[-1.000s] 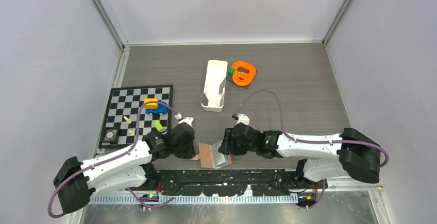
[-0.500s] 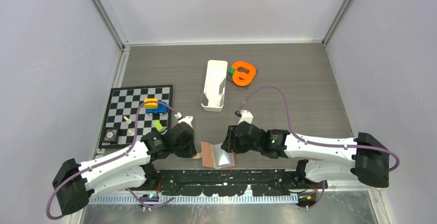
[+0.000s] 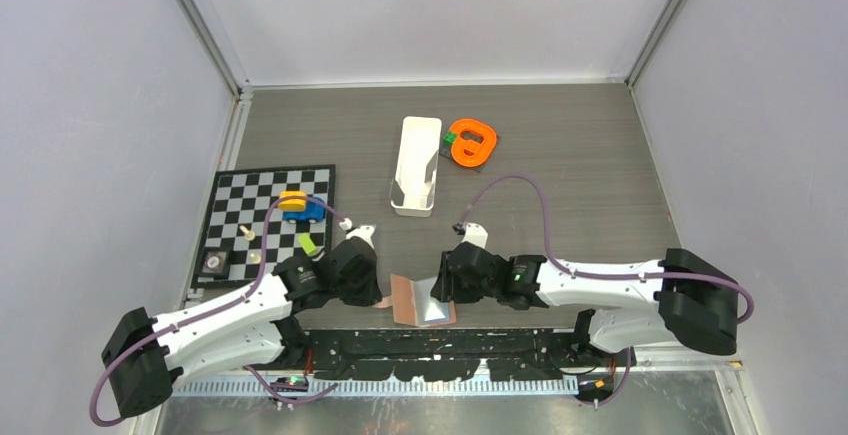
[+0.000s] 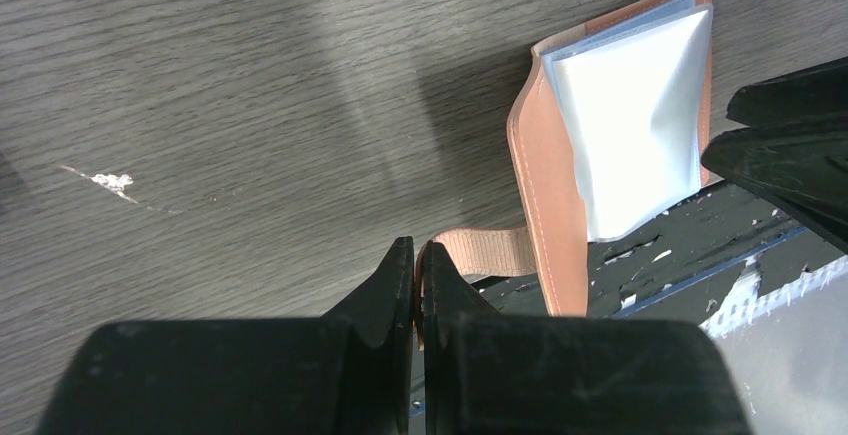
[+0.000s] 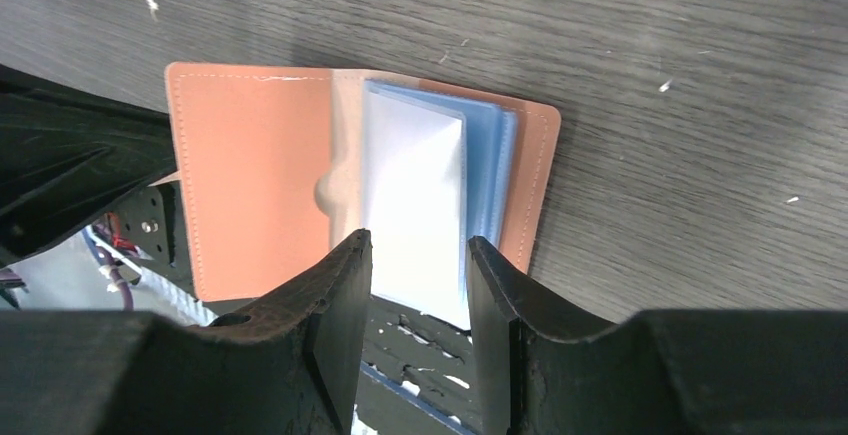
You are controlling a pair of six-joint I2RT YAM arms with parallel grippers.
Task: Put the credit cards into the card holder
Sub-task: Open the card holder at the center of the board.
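card holder (image 5: 250, 185) open between both grippers; left gripper (image 4: 417, 247) pinches its strap (image 4: 485, 252); right gripper (image 5: 417, 245) jaws apart astride its sleeves (image 5: 415, 155)

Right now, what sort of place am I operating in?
Probably a robot test cell in a lab: plain grey walls on aluminium frame posts enclose a wood-grain table, scattered with unrelated props such as a chessboard and a white tray.

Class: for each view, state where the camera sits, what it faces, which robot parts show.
Top external: above, behind the robot, facing down on the table; left arm and right arm show.
Left wrist: on the left arm, facing the card holder; left gripper shows.
Right wrist: on the right arm, facing it too; right gripper shows.
Shared: the card holder.
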